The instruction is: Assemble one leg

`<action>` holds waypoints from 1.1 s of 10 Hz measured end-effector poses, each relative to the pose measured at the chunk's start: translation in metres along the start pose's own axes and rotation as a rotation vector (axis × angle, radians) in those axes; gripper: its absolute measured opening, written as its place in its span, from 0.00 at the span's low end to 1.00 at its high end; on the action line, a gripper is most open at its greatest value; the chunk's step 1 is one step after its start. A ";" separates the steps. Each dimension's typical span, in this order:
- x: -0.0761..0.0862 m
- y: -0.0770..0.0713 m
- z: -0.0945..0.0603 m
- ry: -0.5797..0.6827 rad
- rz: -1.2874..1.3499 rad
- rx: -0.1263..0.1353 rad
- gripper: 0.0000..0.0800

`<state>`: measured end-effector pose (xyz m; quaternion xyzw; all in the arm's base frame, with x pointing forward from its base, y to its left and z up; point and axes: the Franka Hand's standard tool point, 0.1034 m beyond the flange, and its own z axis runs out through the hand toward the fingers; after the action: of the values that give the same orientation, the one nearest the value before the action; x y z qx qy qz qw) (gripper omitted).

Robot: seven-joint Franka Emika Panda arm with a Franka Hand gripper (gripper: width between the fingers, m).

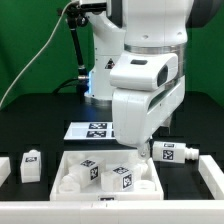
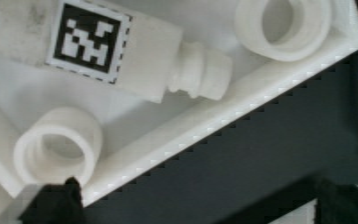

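A white leg (image 2: 114,45) with a black-and-white tag lies tilted inside the large white tray-like part (image 2: 211,120), its threaded stub pointing at the tray's rim. My gripper (image 2: 194,206) is open and empty above the tray's rim and the black table beside it; only its dark fingertips (image 2: 51,200) show. In the exterior view the arm's hand (image 1: 140,100) hangs over the tray's (image 1: 70,158) far right corner and hides the fingers. Two tagged legs (image 1: 90,170) (image 1: 125,178) lie in the tray. Other legs are at the exterior view's left (image 1: 30,165) and right (image 1: 168,153).
The marker board (image 1: 92,130) lies behind the tray. Two round sockets (image 2: 286,25) (image 2: 60,150) rise from the tray floor on either side of the leg. White parts sit at the far left (image 1: 3,168) and far right (image 1: 210,178) of the exterior view.
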<state>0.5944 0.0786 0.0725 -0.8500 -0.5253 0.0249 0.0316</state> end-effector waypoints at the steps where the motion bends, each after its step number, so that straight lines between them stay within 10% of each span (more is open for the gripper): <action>1: 0.000 0.000 0.000 0.000 0.000 0.000 0.81; 11: -0.009 -0.016 -0.004 -0.088 -0.443 -0.020 0.81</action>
<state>0.5768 0.0778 0.0775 -0.7122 -0.7003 0.0490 0.0050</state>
